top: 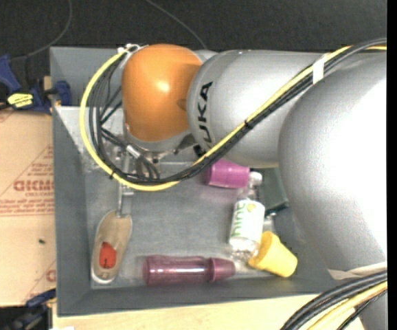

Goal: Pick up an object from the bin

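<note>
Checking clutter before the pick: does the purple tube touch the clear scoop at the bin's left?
Apart. The camera view shows a strip of bare grey bin floor between the purple tube and the clear scoop.

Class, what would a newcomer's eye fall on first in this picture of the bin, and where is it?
The big silver arm with its orange cover stands out most, reaching from the right over the upper half of the grey bin. Next come the bright yellow cone-shaped piece at the lower right and the long purple tube lying along the bottom wall.
</note>
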Robot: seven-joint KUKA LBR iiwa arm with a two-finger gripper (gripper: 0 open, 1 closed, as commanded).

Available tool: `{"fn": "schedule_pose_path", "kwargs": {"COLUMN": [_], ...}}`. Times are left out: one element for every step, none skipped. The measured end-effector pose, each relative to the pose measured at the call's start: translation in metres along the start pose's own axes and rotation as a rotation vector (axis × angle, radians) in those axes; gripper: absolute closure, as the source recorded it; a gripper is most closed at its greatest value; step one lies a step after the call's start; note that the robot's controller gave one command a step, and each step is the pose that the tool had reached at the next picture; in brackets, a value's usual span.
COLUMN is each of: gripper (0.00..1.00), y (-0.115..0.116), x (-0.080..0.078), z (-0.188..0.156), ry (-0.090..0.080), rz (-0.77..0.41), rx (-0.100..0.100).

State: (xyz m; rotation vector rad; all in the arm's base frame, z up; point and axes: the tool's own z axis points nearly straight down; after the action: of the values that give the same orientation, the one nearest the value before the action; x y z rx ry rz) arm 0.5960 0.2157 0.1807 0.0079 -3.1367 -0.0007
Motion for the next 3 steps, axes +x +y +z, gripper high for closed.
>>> {"fn": "schedule_pose_path", "kwargs": {"gripper": [0.00, 0.00, 0.00], "y": [-0.001, -0.057, -0.056], "x": [-0.002, 0.015, 0.015], "z": [-0.005, 0.031, 0.030], "ry": [-0.008, 0.002, 0.001], "rz": [0.005, -0.059, -0.058], "rx": [-0.002, 0.003, 0.002]}}
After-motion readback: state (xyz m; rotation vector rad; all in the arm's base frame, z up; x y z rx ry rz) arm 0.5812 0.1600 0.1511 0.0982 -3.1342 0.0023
